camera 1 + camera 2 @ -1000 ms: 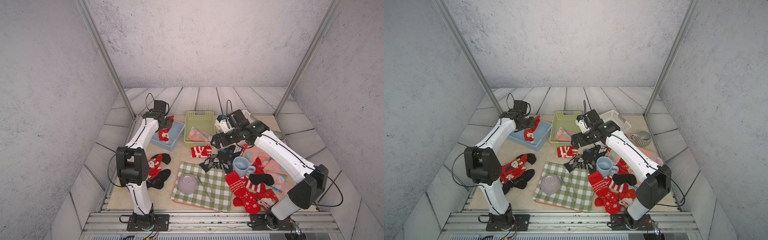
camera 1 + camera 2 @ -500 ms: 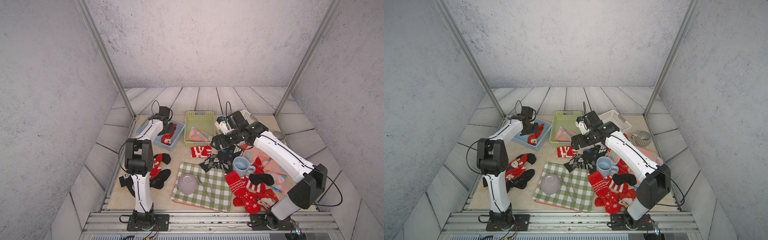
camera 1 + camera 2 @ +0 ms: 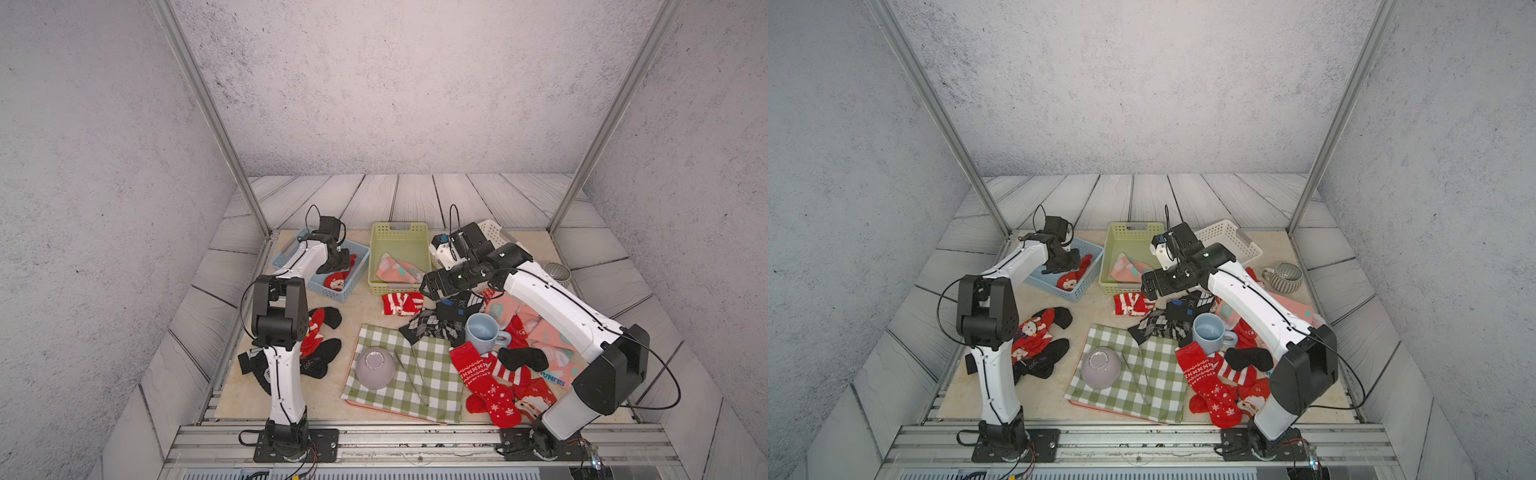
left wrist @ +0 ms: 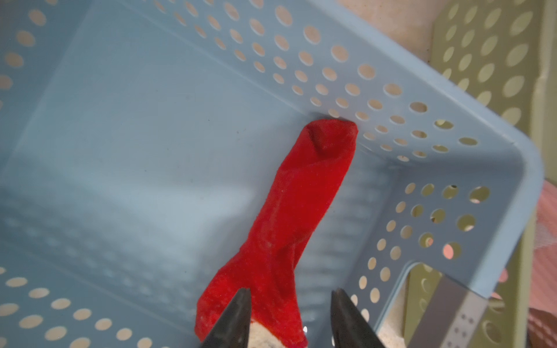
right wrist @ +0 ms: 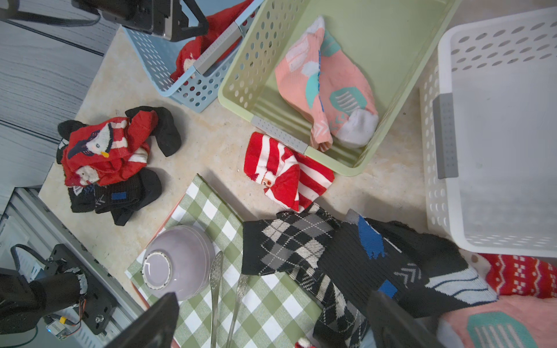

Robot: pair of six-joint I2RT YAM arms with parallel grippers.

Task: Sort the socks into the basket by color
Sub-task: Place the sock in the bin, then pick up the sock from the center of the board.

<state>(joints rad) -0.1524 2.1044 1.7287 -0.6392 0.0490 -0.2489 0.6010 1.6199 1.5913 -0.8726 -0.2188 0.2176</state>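
My left gripper (image 3: 341, 269) (image 4: 291, 301) hangs inside the blue basket (image 3: 358, 252) with its jaws apart. A red sock (image 4: 301, 195) (image 3: 337, 281) lies loose on the basket floor beneath them. A pink sock (image 3: 395, 268) rests in the green basket (image 3: 400, 230); the white basket (image 3: 1229, 237) holds nothing. My right gripper (image 3: 428, 287) (image 5: 274, 319) is wide open and holds nothing, hovering above the black argyle socks (image 5: 289, 241) and a red striped sock (image 3: 401, 303). More red, pink and black socks (image 3: 486, 382) are heaped at the right, and a red-and-black pile (image 3: 318, 332) lies by the left arm.
A green checked cloth (image 3: 432, 386) carries an upturned lilac bowl (image 3: 375, 368) and metal tongs (image 3: 415, 374). A blue mug (image 3: 482, 332) stands among the right-hand socks. A striped grey mug (image 3: 1283, 276) sits near the back right, beside the white basket.
My left gripper has come down into the blue basket and opened, letting go of the red sock. The right arm has barely moved.
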